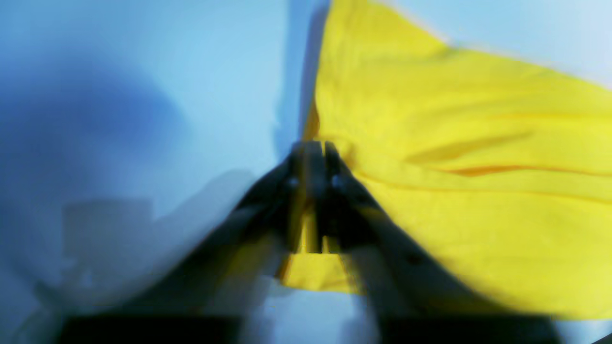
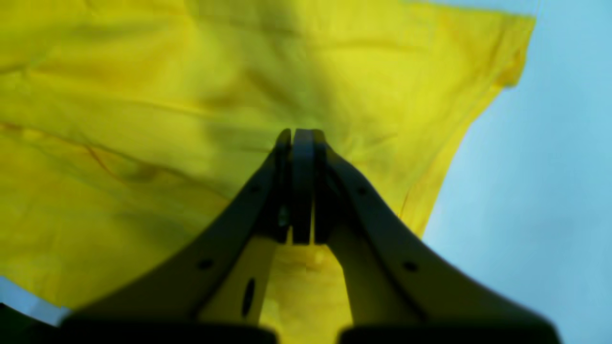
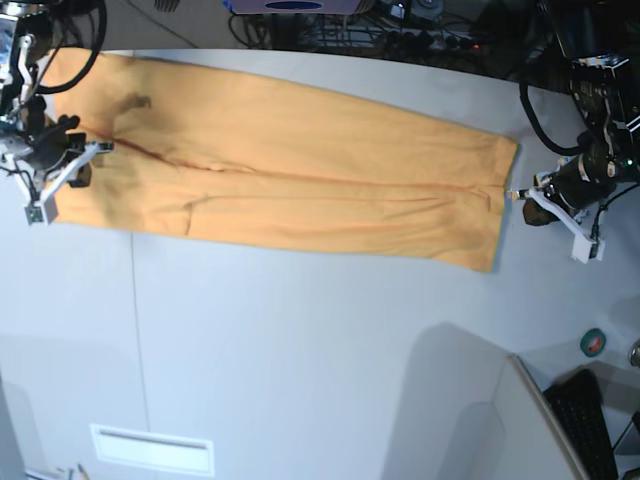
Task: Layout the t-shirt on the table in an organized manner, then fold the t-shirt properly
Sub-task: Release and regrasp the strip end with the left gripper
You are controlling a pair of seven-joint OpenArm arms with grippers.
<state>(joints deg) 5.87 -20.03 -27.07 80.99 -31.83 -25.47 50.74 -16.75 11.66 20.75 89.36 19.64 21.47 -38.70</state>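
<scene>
Base view, lower frame: bare table (image 3: 320, 360), crossed by a thin dark seam at lower left. Lower right: a small roll of tape (image 3: 594, 341) and a keyboard corner (image 3: 585, 420).

Upper frame: the t-shirt (image 3: 290, 165) lies flat as a long band running from upper left to right of centre, creased along its length.

Right edge: the left gripper (image 3: 518, 194), on an arm reaching in from the upper right, points at the shirt's right end, just beside it. In the left wrist view the left gripper's (image 1: 313, 148) jaws stand nearly together; yellow cloth shows between them, but blur hides whether it is pinched.

Left edge: the right gripper (image 3: 100, 147) sits at the shirt's left end. In the right wrist view the right gripper (image 2: 299, 136) is pressed closed over the cloth.

Far edge: cables (image 3: 400, 35).
</scene>
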